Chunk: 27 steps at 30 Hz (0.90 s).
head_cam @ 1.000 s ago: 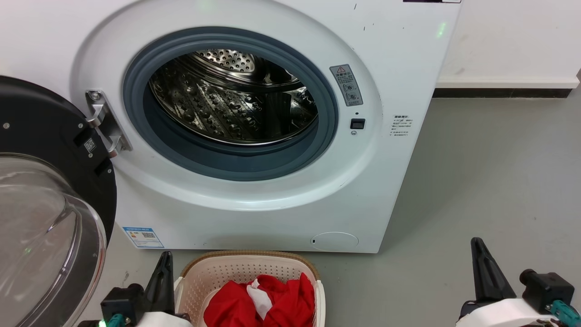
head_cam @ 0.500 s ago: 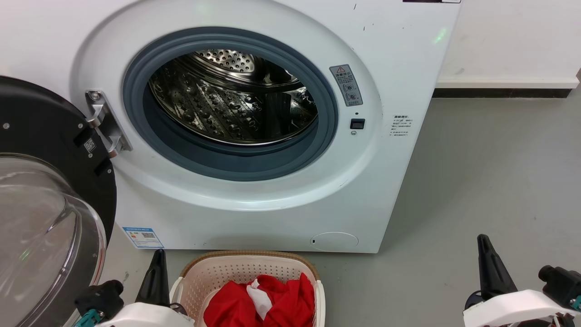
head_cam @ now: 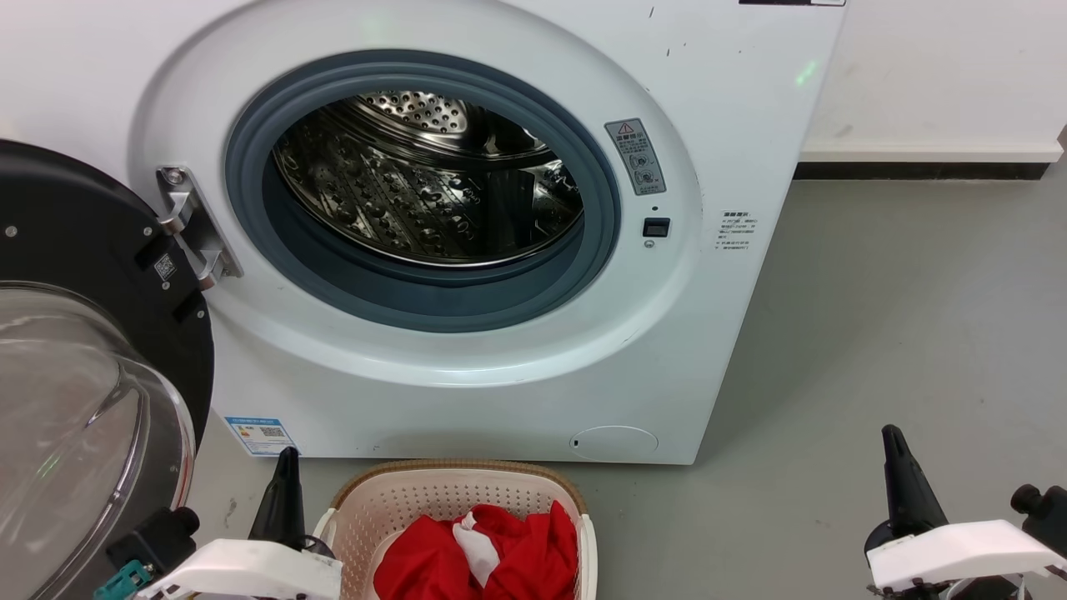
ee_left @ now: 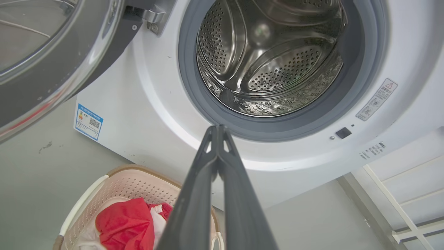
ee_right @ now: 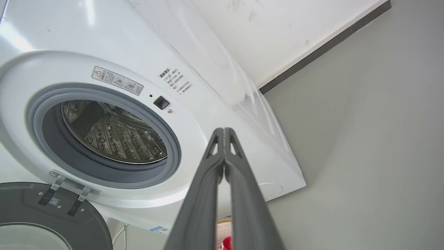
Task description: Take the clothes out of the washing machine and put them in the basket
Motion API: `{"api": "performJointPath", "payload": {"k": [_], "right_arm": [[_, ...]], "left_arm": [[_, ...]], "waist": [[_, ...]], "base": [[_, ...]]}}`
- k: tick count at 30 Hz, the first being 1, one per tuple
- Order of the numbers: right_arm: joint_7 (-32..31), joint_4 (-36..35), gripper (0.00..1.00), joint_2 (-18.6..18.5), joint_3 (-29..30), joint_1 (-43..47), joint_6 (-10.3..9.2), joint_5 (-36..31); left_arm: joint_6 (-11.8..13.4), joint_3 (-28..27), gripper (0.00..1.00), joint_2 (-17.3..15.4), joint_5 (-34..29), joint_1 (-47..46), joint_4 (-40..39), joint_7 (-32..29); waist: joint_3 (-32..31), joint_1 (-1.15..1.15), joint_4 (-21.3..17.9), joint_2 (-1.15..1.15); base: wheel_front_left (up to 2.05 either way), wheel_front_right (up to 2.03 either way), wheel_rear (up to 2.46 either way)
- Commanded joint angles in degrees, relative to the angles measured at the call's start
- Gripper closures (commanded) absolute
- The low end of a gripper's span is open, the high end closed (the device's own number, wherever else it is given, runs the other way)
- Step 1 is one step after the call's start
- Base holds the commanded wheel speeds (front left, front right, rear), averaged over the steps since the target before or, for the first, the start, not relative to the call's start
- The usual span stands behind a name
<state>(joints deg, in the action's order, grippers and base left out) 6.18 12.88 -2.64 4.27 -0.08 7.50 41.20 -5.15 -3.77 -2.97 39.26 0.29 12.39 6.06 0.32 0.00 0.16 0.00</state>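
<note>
The white washing machine (head_cam: pixel 733 108) stands with its porthole open, and its steel drum (head_cam: pixel 425 183) holds nothing that I can see. Red clothes (head_cam: pixel 500 558) with white trim lie heaped in the cream basket (head_cam: pixel 442 483) on the floor in front of it; they appear again in the left wrist view as clothes (ee_left: pixel 125 222) in the basket (ee_left: pixel 131 180). My left gripper (head_cam: pixel 285 467) is shut beside the basket's left rim, holding nothing; its tips (ee_left: pixel 217 127) meet. My right gripper (head_cam: pixel 892 437) is shut and empty over the floor at lower right, tips together (ee_right: pixel 223 129).
The black-framed glass door (head_cam: pixel 75 367) hangs open at the left, close to my left arm. Grey floor (head_cam: pixel 900 333) stretches to the right of the machine up to a white wall with a dark skirting (head_cam: pixel 917 171).
Both arms have drawn slightly outward: the left gripper slid left beside the basket, the right one slid right. The clothes and basket have not moved.
</note>
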Motion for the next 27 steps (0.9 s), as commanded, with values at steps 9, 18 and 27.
{"api": "performJointPath", "payload": {"k": [9, 18, 27], "right_arm": [[-1.93, -0.37, 1.00, -0.19, 0.43, -2.40, 0.00, 8.11], [-3.90, -0.12, 1.00, -0.22, 0.77, -3.21, 0.00, 15.99], [-5.37, 0.10, 1.00, -0.25, 1.04, -3.77, 0.00, 21.78]], "left_arm": [[-0.64, -0.54, 1.00, -0.04, 8.34, -2.33, -0.32, -1.95], [-0.98, -0.99, 1.00, -0.02, 16.47, -3.20, 0.03, -3.92], [-1.24, -1.32, 1.00, 0.00, 22.54, -3.81, 0.30, -5.43]], "waist": [[-0.02, 0.00, -0.01, 0.00], [-0.03, 0.00, -0.03, 0.00], [-0.05, 0.00, -0.05, 0.00]], "base": [[0.00, 0.00, 0.00], [0.00, 0.00, 0.00], [0.00, 0.00, 0.00]]}}
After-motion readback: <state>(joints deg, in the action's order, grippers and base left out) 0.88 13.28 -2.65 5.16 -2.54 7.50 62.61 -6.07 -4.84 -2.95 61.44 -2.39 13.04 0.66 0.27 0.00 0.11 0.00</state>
